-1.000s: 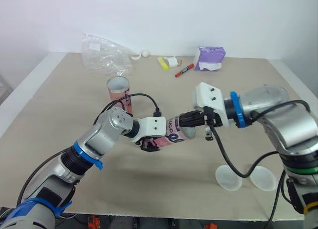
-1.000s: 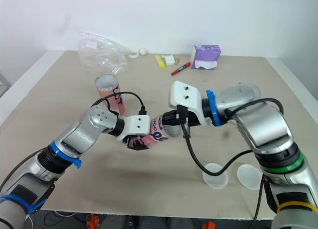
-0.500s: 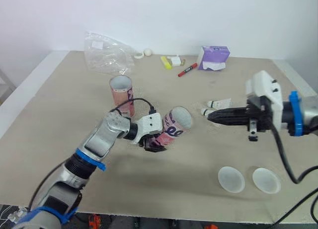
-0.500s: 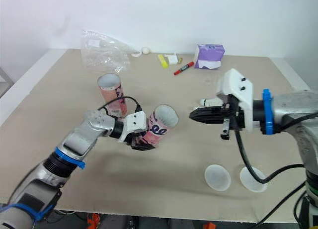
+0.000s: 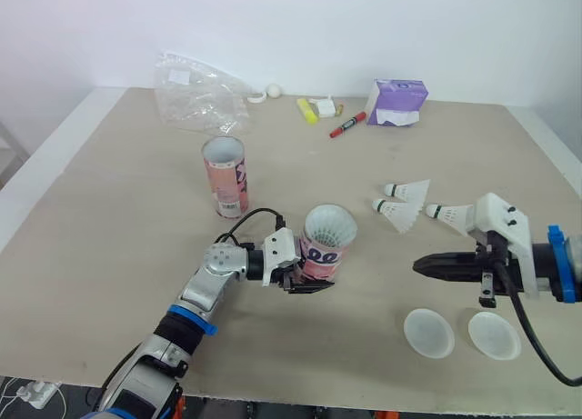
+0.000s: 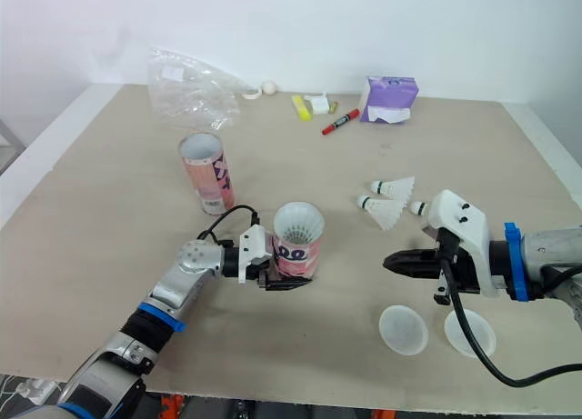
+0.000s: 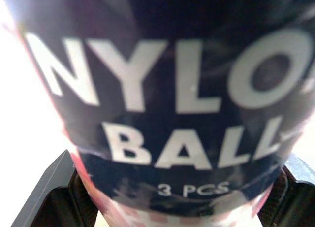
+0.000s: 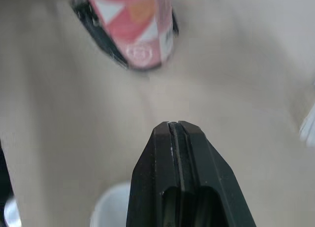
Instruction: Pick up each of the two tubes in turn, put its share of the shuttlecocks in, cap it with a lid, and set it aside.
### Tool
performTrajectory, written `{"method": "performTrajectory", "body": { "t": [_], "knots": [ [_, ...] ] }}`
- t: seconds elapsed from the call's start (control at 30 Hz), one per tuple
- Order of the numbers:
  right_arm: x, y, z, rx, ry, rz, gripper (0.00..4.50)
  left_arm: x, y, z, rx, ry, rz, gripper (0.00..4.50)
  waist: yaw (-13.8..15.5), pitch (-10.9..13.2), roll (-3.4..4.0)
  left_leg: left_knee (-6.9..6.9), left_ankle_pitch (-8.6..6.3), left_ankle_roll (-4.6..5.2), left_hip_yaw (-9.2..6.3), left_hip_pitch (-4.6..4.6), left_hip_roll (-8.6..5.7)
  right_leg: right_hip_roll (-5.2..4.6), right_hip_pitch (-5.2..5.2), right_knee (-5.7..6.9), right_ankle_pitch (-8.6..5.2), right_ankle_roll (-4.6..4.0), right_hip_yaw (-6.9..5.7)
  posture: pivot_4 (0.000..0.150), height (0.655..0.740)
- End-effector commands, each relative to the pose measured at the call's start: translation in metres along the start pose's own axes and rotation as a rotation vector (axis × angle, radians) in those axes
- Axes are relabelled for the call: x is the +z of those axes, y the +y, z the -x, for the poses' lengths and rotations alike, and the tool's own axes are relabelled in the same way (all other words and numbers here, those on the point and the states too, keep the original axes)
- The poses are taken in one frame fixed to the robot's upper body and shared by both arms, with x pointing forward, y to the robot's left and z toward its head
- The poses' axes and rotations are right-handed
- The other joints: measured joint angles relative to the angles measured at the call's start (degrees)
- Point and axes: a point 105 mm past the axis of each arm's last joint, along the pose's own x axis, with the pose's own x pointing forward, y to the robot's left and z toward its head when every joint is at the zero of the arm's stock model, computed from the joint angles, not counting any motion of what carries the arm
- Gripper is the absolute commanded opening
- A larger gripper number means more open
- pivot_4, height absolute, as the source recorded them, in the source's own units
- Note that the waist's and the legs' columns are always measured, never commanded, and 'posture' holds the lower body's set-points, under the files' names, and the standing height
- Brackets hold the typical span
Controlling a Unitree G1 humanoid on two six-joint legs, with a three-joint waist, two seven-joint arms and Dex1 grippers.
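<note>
My left gripper (image 5: pixel 307 275) is shut on the lower part of a pink tube (image 5: pixel 326 248), which it holds upright near the table's middle. White shuttlecock feathers show in its open mouth. The left wrist view has the tube's label (image 7: pixel 167 113) up close between the fingers (image 7: pixel 47 200). A second pink tube (image 5: pixel 225 175) stands open farther back on the left. Three loose shuttlecocks (image 5: pixel 406 190) lie to the right. My right gripper (image 5: pixel 421 265) is shut and empty, pointing at the held tube from a short way off. Two clear lids (image 5: pixel 428 333) lie near the front edge below it.
At the back lie a crumpled clear plastic bag (image 5: pixel 195 96), a yellow marker (image 5: pixel 306 111), a red marker (image 5: pixel 346 125), a purple box (image 5: pixel 396 103) and small white bits. The table's right edge (image 5: pixel 555 160) runs close to my right arm.
My right gripper has pulled back from the tube's mouth to the right and lower. The left gripper has swung the tube from tilted to upright. The camera has also shifted.
</note>
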Motion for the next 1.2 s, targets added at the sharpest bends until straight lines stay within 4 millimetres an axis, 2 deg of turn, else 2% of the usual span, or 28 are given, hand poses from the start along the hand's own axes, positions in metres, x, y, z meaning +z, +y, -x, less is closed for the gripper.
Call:
{"method": "performTrajectory", "body": {
  "t": [0.03,0.13,0.2,0.23,0.27,0.3,0.33,0.4,0.47,0.63,1.07,1.13,1.2],
  "knots": [
    [-0.006,-0.004,0.007,-0.041,0.051,0.050,0.05,-0.009,-0.007,-0.005,-0.040,0.036,-0.031,3.66,0.00,0.00,0.00,0.00,0.01,0.01,0.00,0.01,0.00,0.04,0.01,0.00,0.06,0.10,0.01,0.150,0.7400],
    [-0.018,-0.003,0.009,-0.038,0.105,0.049,0.05,-0.013,-0.008,-0.008,-0.049,0.057,-0.036,3.66,0.03,0.00,0.00,0.04,0.02,0.04,-0.01,0.10,0.00,0.10,0.15,-0.01,0.08,0.14,0.01,0.150,0.7400],
    [-0.029,0.001,0.008,-0.015,0.144,0.026,0.73,-0.015,-0.010,-0.010,-0.057,0.060,-0.018,3.66,0.05,0.00,0.00,0.05,0.02,0.04,-0.02,0.28,0.00,0.11,0.38,-0.04,0.07,0.14,-0.01,0.150,0.7400],
    [-0.035,0.002,0.007,-0.010,0.161,0.020,0.93,-0.016,-0.011,-0.010,-0.066,0.063,-0.008,3.66,0.05,-0.01,0.00,0.05,0.02,0.04,-0.03,0.38,0.00,0.11,0.52,-0.08,0.05,0.12,-0.02,0.150,0.7400],
    [-0.042,0.003,0.006,-0.006,0.185,0.003,1.49,-0.017,-0.014,-0.010,-0.081,0.064,0.000,3.66,0.05,-0.01,-0.02,0.05,0.01,0.06,-0.05,0.46,0.00,0.12,0.64,-0.14,-0.05,0.00,-0.03,0.150,0.7400],
    [-0.046,0.004,0.006,-0.005,0.200,-0.007,1.86,-0.017,-0.015,-0.011,-0.091,0.064,0.004,3.66,0.04,-0.02,-0.01,0.06,0.01,0.06,-0.05,0.47,0.00,0.12,0.67,-0.16,-0.04,0.01,-0.03,0.150,0.7400],
    [-0.049,0.005,0.005,0.007,0.209,-0.003,2.50,-0.017,-0.016,-0.011,-0.094,0.065,0.011,3.66,0.02,-0.03,0.01,0.07,0.01,0.07,-0.04,0.47,0.00,0.12,0.68,-0.18,-0.03,0.03,-0.02,0.150,0.7400],
    [-0.051,0.003,0.003,-0.015,0.217,-0.006,3.59,-0.016,-0.016,-0.010,-0.094,0.060,0.017,3.66,0.02,-0.04,0.02,0.07,0.00,0.07,-0.02,0.49,0.00,0.12,0.69,-0.19,-0.01,0.06,0.01,0.150,0.7400],
    [-0.053,0.002,0.000,-0.030,0.217,-0.009,4.47,-0.015,-0.017,-0.010,-0.095,0.059,0.017,3.66,0.03,-0.04,0.02,0.07,0.00,0.07,-0.04,0.50,0.01,0.15,0.69,-0.19,-0.01,0.06,0.00,0.150,0.7400],
    [-0.055,0.003,-0.013,-0.039,0.209,-0.011,4.47,-0.016,-0.016,-0.006,-0.094,0.064,0.011,3.66,0.03,-0.04,0.02,0.06,-0.01,0.06,-0.07,0.49,0.03,0.19,0.68,-0.19,0.06,0.20,-0.02,0.150,0.7400],
    [-0.069,0.010,-0.030,-0.053,0.247,-0.014,4.47,-0.018,-0.018,-0.006,-0.086,0.065,0.029,3.66,0.01,-0.06,0.04,0.06,-0.05,0.10,-0.08,0.49,0.04,0.21,0.69,-0.19,0.04,0.21,-0.02,0.150,0.7400],
    [-0.072,0.012,-0.033,-0.056,0.258,-0.014,3.96,-0.019,-0.018,-0.006,-0.084,0.067,0.029,3.66,0.01,-0.06,0.04,0.06,-0.05,0.10,-0.08,0.49,0.04,0.21,0.69,-0.19,0.04,0.21,-0.01,0.150,0.7400],
    [-0.073,0.013,-0.035,-0.060,0.262,-0.016,3.17,-0.019,-0.018,-0.006,-0.082,0.070,0.029,3.66,0.01,-0.07,0.03,0.07,-0.05,0.10,-0.07,0.50,0.04,0.20,0.69,-0.19,0.04,0.22,-0.01,0.150,0.7400]
  ]
}}
